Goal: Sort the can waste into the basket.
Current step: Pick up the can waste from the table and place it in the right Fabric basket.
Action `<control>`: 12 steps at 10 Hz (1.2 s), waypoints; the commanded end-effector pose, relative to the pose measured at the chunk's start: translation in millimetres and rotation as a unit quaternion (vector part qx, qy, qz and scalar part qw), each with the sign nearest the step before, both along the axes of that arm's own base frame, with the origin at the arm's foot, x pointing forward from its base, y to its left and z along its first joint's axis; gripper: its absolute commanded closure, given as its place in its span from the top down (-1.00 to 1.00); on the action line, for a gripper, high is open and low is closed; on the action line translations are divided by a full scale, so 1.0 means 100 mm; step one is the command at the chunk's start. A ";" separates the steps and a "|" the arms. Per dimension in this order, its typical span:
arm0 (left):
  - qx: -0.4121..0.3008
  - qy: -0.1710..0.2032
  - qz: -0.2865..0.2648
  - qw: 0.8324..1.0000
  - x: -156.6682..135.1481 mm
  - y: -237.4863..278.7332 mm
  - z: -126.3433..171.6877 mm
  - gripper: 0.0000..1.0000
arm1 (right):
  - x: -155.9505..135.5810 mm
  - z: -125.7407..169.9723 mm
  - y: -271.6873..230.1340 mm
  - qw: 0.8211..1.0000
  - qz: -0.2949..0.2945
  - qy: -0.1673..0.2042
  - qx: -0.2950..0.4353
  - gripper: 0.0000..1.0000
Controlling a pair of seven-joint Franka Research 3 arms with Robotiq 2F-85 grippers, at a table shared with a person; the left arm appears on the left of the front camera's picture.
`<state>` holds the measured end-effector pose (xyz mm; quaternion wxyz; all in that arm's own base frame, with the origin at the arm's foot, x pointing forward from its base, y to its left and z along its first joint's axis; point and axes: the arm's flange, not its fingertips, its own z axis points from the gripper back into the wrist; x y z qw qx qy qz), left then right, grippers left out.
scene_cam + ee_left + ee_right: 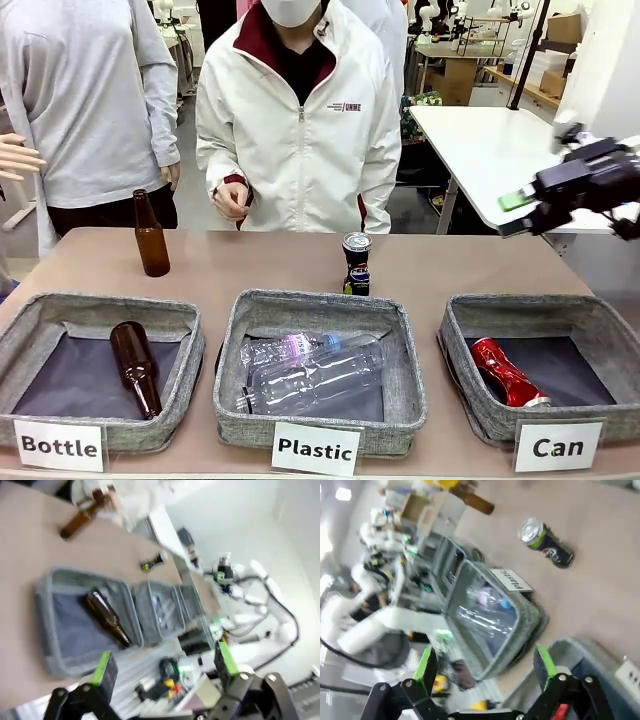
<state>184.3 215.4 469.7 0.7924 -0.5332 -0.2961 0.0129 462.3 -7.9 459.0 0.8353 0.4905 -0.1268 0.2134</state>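
A black can (pixel 356 264) with a silver top stands upright on the table, just behind the middle basket; it also appears as the black can (pixel 546 542) and, small, (pixel 154 562). A shiny red can (pixel 510 372) lies inside the grey basket (pixel 455 330) marked by the "Can" card (pixel 558 447) at the right. My right gripper (pixel 530 208) hovers open and empty above and behind that basket, well right of the black can. In the right wrist view my right gripper (pixel 485 662) has wide-spread jaws with nothing between them. My left gripper (pixel 165 665) is open and empty, high up, off to the left of the left basket.
The "Bottle" basket (pixel 30 330) at the left holds a brown bottle (pixel 135 365). Another brown bottle (pixel 150 235) stands behind it. The "Plastic" basket (pixel 405 370) holds clear bottles (pixel 310 370). A person in a white jacket (pixel 300 130) stands across the table.
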 end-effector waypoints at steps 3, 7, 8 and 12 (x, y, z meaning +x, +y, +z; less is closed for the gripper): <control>0.016 0.077 -0.074 0.994 0.19 -0.60 -0.44 1.00 | 0.57 -0.56 0.57 0.964 0.104 -0.244 -0.003 1.00; 0.090 0.114 -0.091 0.985 0.30 -0.92 -0.91 1.00 | 0.80 -0.96 0.75 0.968 0.116 -0.224 0.002 1.00; 0.048 0.101 -0.101 0.989 0.58 -0.45 -0.45 1.00 | 0.76 -1.01 0.72 0.963 0.107 -0.248 -0.022 1.00; 0.048 0.101 -0.101 0.989 0.58 -0.45 -0.45 1.00 | 0.75 -1.09 0.84 0.939 0.162 -0.302 -0.021 1.00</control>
